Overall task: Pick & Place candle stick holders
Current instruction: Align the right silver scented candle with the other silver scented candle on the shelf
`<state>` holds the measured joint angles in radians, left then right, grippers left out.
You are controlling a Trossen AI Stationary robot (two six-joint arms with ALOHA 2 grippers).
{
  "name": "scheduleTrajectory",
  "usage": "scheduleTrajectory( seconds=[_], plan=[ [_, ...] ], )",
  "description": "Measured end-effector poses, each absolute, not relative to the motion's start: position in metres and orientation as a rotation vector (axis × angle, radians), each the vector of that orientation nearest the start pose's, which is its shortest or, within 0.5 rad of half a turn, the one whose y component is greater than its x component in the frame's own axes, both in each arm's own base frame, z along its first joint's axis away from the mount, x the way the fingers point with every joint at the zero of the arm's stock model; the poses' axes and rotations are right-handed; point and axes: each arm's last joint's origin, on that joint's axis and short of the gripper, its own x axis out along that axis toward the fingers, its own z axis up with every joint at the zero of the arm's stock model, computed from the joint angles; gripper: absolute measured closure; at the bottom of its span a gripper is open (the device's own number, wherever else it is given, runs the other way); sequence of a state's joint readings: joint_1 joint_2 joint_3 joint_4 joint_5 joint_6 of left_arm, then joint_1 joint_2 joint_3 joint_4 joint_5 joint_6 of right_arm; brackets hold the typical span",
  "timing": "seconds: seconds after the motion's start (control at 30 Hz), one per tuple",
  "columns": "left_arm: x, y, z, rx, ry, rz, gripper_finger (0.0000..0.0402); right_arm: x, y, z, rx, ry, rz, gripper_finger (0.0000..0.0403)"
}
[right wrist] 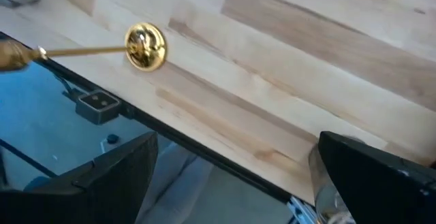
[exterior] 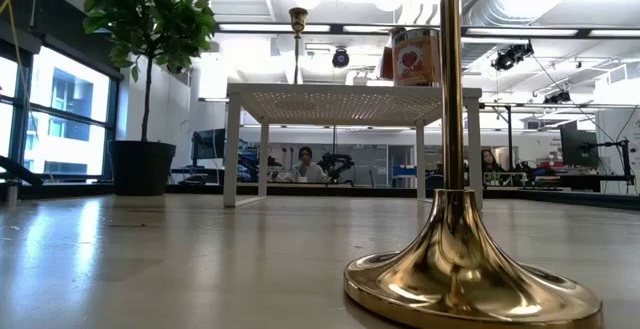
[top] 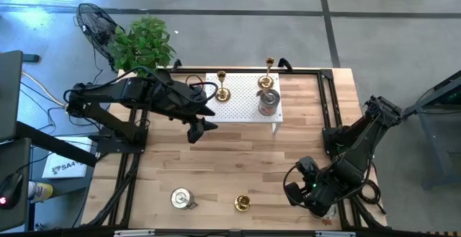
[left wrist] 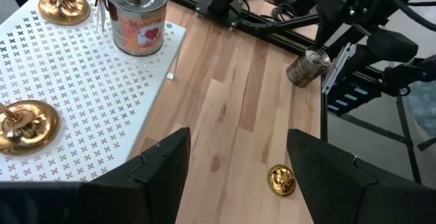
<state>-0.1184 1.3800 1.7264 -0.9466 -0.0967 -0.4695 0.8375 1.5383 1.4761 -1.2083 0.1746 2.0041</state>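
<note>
2 brass sticks (top: 222, 93) are standing on the white rack (top: 241, 107); the right gripper, fingers parted and empty, is heading for another stick (top: 242, 204) on the table (top: 216, 165).

You see shiny gold candle stick holders (top: 243, 204), a white perforated stand (top: 241, 106), a red-labelled silver tin (top: 269, 101), light wood table (top: 238, 158), green plant (top: 142, 42).

Both six-joint arms are showing matte black, boxy housings with black cables looping along their links. The left gripper (top: 202, 127) and the right gripper (top: 301, 191) are wearing broad, flat, angular black fingers (left wrist: 163, 173).
</note>
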Motion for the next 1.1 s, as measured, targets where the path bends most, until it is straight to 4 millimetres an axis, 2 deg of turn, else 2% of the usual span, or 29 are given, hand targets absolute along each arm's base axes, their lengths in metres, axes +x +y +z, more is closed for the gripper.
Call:
scheduleTrajectory(
  seconds=[0.3, 0.5, 0.77, 0.97, 1.1],
  plan=[
    [0.258, -0.028, 0.448, -0.389, 0.591, 0.12, 0.016, 0.199, 0.21, 0.321, 1.097, 1.062, -0.668, 0.0004],
    [0.258, -0.028, 0.447, -0.388, 0.595, 0.122, 0.016, 0.197, 0.209, 0.32, 1.099, 1.081, -0.69, 0.0004],
    [0.257, -0.028, 0.446, -0.387, 0.604, 0.126, 0.016, 0.189, 0.216, 0.314, 1.126, 1.317, -0.744, 0.0004],
    [0.257, -0.028, 0.446, -0.386, 0.611, 0.127, 0.016, 0.188, 0.235, 0.296, 1.081, 1.496, -0.777, 0.0004],
    [0.257, -0.028, 0.446, -0.386, 0.611, 0.127, 0.016, 0.184, 0.245, 0.282, 1.021, 1.552, -0.846, 0.0004]
  ],
)
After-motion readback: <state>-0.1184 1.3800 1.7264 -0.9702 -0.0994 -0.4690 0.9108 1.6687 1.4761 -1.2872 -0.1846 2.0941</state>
